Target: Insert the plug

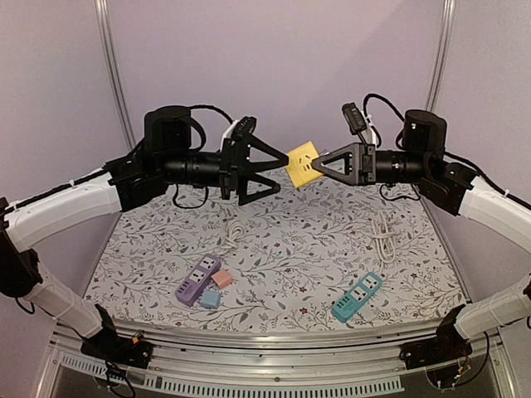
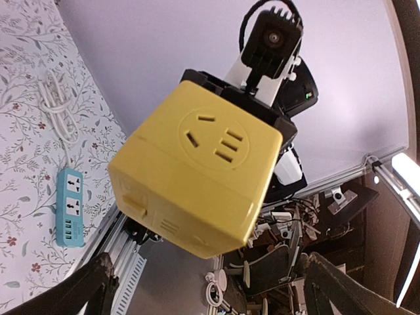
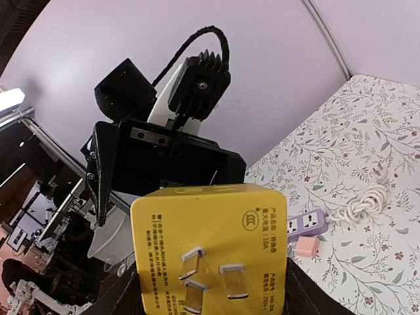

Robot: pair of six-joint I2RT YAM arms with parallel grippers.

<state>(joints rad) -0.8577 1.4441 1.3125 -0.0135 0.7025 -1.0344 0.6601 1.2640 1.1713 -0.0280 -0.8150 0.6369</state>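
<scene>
High above table (image 1: 282,249), right end effector (image 1: 318,166) grips yellow cube (image 1: 302,163).

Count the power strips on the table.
2. The purple power strip lies front-left and the teal power strip front-right, both flat on the floral table. The yellow adapter held in the air isn't counted. None seem hidden.

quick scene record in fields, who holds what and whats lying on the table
held item: yellow cube adapter, in the air between the arms
right gripper: shut on the adapter, prongs toward its wrist camera
left gripper: open, facing the adapter's socket face
on table: purple power strip, teal power strip, pink block, blue block, left white cable, right white cable
plug status: not in any strip
</scene>
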